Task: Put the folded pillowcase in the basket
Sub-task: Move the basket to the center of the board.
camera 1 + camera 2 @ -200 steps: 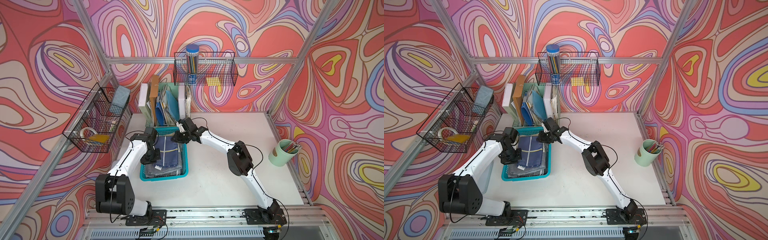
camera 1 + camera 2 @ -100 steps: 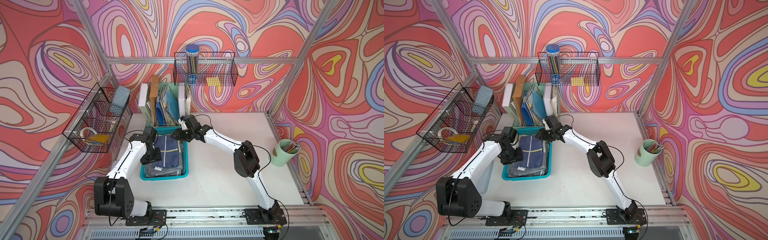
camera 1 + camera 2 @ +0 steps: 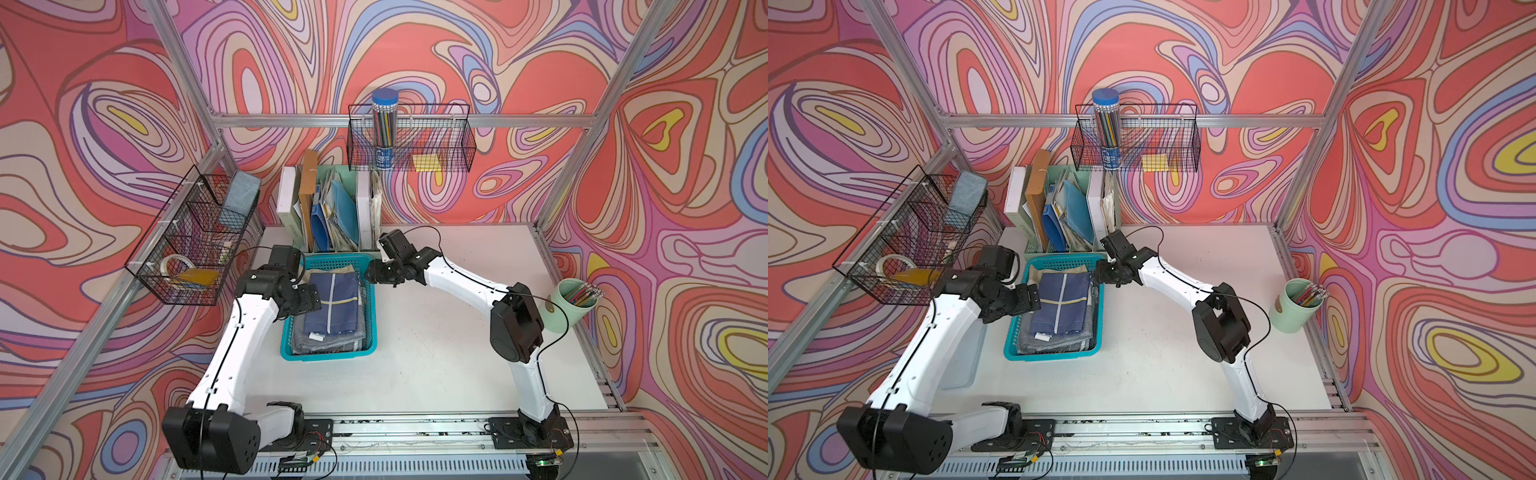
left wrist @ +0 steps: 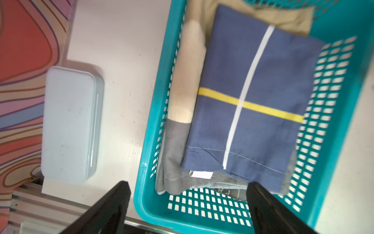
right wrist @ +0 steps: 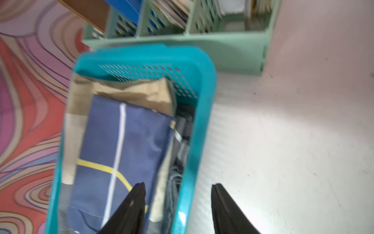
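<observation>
The turquoise basket (image 3: 328,356) (image 3: 1054,355) stands near the table's back left, and the folded pillowcase (image 3: 332,303) (image 3: 1061,303), navy with a white and a yellow stripe, lies in it on top of beige and grey cloths. My left gripper (image 3: 305,301) (image 4: 188,183) hangs open over the basket's left side, above the pillowcase (image 4: 253,101), holding nothing. My right gripper (image 3: 374,274) (image 5: 178,184) is open too; its jaws straddle the basket's right rim (image 5: 202,121), one finger over the pillowcase (image 5: 121,141), one over the table.
A mint file rack (image 3: 332,208) full of folders stands right behind the basket. Black wire baskets hang on the left wall (image 3: 191,241) and back wall (image 3: 409,141). A pale tin box (image 4: 68,123) lies left of the basket. A pencil cup (image 3: 571,303) sits far right.
My left gripper has gone from nearly shut to wide open, letting the pillowcase rest in the basket. My right gripper has opened and drawn back a little toward the basket's right rim.
</observation>
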`<action>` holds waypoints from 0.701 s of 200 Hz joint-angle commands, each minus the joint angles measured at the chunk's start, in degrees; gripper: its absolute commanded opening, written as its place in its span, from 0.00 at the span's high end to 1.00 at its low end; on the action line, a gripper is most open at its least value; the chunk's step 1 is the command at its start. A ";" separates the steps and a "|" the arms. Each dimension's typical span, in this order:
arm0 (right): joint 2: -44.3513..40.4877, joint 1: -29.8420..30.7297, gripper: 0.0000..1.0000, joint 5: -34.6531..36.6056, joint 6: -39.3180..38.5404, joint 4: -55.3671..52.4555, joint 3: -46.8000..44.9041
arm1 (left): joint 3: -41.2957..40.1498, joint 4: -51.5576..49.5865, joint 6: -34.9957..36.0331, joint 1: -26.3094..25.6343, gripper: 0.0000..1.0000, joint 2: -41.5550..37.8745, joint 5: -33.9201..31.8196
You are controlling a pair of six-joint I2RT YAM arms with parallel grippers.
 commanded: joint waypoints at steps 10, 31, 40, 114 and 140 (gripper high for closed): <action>-2.37 0.18 0.52 -5.05 -0.32 0.40 -6.54 | 2.18 -1.22 -0.57 0.30 0.05 -3.03 -0.05; -2.63 0.52 0.58 -6.12 -0.58 1.96 -9.00 | 0.29 0.39 -1.04 0.29 0.05 -3.79 0.23; -3.11 0.53 0.58 -6.13 -0.47 2.78 -10.07 | -0.61 0.99 -1.09 0.30 0.05 -4.09 0.59; -2.65 1.09 1.00 -0.54 0.19 -3.44 -6.81 | -2.31 2.14 -1.70 0.30 0.06 -5.29 3.65; -8.66 -2.74 1.00 2.26 2.26 -3.39 -13.59 | -3.18 3.18 -1.33 0.28 0.06 -6.16 4.91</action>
